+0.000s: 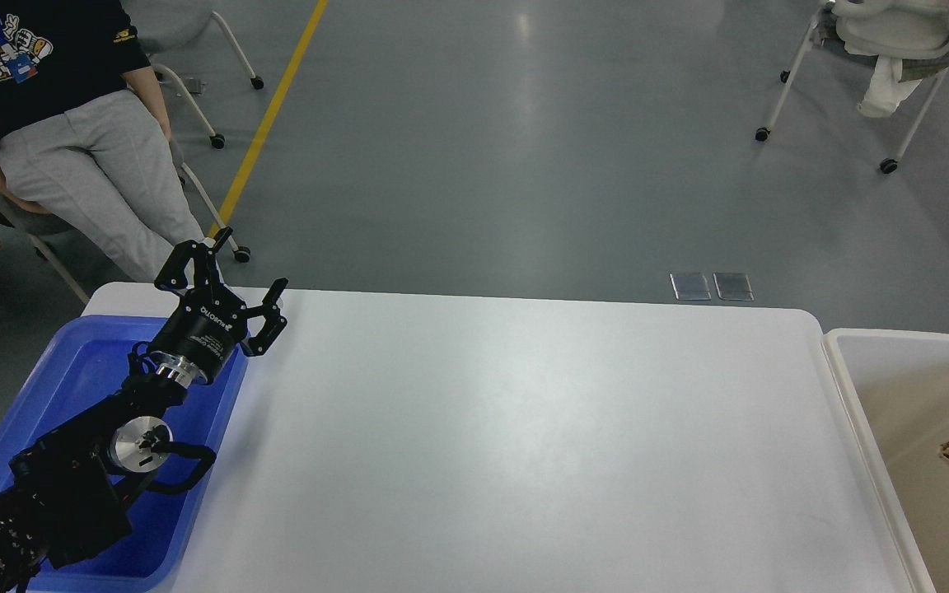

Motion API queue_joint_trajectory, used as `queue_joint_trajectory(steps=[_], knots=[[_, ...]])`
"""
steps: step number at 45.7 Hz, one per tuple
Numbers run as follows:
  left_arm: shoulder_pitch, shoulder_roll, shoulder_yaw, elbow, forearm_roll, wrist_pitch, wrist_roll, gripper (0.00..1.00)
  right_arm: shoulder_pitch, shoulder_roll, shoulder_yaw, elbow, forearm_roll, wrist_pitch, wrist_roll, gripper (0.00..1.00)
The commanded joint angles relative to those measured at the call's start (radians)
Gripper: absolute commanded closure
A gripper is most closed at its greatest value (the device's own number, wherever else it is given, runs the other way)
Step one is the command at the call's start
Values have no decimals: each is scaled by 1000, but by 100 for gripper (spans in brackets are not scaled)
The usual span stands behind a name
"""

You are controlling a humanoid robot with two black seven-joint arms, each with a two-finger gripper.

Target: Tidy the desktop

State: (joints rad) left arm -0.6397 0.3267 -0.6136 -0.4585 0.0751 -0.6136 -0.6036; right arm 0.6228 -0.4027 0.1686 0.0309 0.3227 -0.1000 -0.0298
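White worktop (524, 428) rigid, smooth, nothing to grip | left gripper (231, 276) at 9 o'clock, jaws spread, empty | right jaws unseen

Left hand (236, 284), fingers spread, above blue tray (71, 371) beside white desktop (524, 445).

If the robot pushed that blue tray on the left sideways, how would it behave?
The blue tray looks like thin, glossy plastic, so it would probably slide easily on the smooth white desktop. It seems shallow and wide, so tipping is unlikely. Its walls may flex a little under the left pincer, which is open above its far edge.
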Motion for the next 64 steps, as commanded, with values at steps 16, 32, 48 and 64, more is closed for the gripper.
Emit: queue_joint_trajectory(steps=[16,32,48,64], knots=[[0,0,0,0,-1,0,-1,0,-14,13,94,-20,1,-7,-21,12],[0,0,0,0,0,0,-1,0,28,7,74,-20,-7,-3,-18,0],[0,0,0,0,0,0,-1,0,192,-106,140,156,7,28,-18,1],[0,0,2,0,0,0,-1,0,248,-159,457,566,9,31,-19,0]])
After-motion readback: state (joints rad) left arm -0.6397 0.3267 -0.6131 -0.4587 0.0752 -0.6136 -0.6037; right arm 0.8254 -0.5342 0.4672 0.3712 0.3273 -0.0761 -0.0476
